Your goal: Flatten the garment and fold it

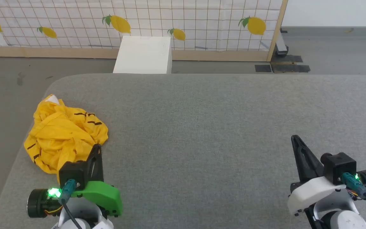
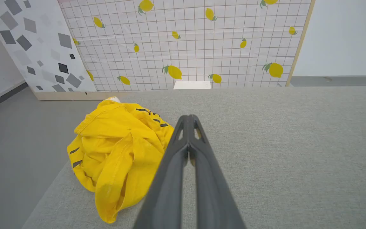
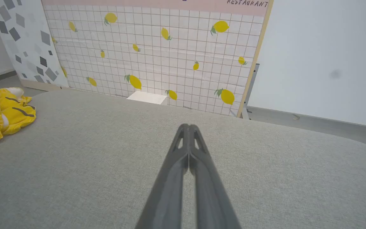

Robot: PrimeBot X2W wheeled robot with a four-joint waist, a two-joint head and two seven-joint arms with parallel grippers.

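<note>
The garment point(image 1: 62, 133) is a crumpled heap of bright yellow cloth with thin dark stripes and a bit of white at its far end, lying near the left edge of the grey padded table point(image 1: 208, 127). In the left wrist view the garment point(image 2: 116, 149) lies just left of the fingers. My left gripper point(image 1: 97, 147) is shut and empty, its tip at the heap's near right edge. Far to the right, my right gripper point(image 1: 294, 138) is shut with nothing in it. The right wrist view has the garment point(image 3: 2, 111) at its left edge.
A white box point(image 1: 144, 54) stands on the floor beyond the table's far edge, before a lemon-patterned tiled screen point(image 1: 186, 22). Grey floor point(image 1: 8, 82) drops away left of the table. Wide bare table surface lies between the two grippers.
</note>
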